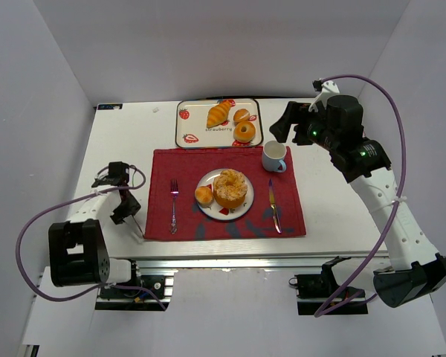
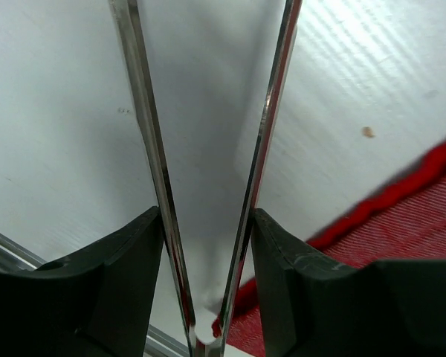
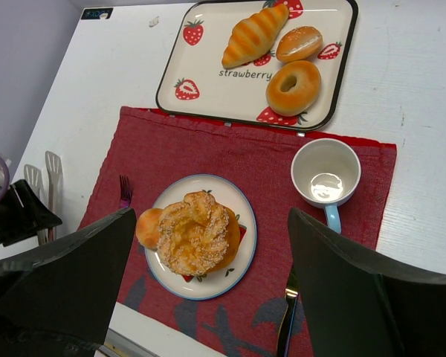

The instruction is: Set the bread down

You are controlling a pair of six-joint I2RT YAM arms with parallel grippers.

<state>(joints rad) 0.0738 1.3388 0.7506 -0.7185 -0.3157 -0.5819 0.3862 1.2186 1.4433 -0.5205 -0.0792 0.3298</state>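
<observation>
The bread, a large ring-shaped loaf (image 1: 230, 188) and a small round bun (image 1: 204, 195), sits on a white plate (image 1: 241, 210) on the red placemat (image 1: 163, 171). In the right wrist view the loaf (image 3: 197, 234) fills the plate (image 3: 245, 256) and the bun (image 3: 149, 227) lies on its left rim. My right gripper (image 1: 281, 130) is open and empty, raised above the cup's far side; in its own view (image 3: 212, 210) its fingers frame the plate. My left gripper (image 1: 126, 212) is left of the placemat, opening around metal tongs (image 2: 152, 149).
A strawberry tray (image 1: 195, 123) at the back holds a croissant (image 1: 218, 114), another bun (image 1: 241, 115) and a donut (image 1: 244, 132). A white cup (image 1: 273, 156), a fork (image 1: 173, 202) and a knife (image 1: 273, 207) lie on the placemat. The table's near edge is close to the tongs.
</observation>
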